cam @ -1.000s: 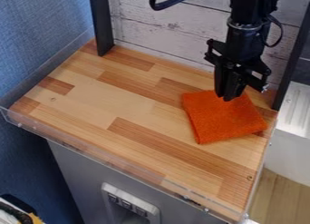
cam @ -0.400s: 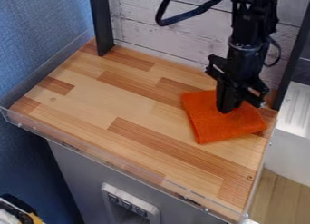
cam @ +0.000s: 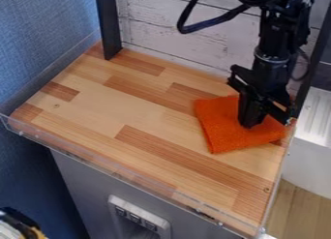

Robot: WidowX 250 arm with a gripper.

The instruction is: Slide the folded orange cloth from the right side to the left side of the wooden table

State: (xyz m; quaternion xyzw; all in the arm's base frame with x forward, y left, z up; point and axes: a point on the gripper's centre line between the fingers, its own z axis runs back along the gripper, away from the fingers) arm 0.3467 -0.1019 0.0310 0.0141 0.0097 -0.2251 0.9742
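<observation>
Orange cloth (cam: 219, 136) is lying on the wooden worktop (cam: 129, 105), in front of the right-hand black post (cam: 321, 44) and slightly to its left as the camera sees it. Over the cloth, the gripper (cam: 251, 126) is shifting: its lower end is coming down or forward from the cloth's back edge, and is now also drifting rightward, closer to the post. Meanwhile the cloth is keeping its outline and its place by the post, so the motion seems to be changing only where the gripper is meeting or hovering over the fabric, not yet dragging or lifting it. Whether the gripper is standing open or closed, or pinching any fabric, I cannot tell.
</observation>
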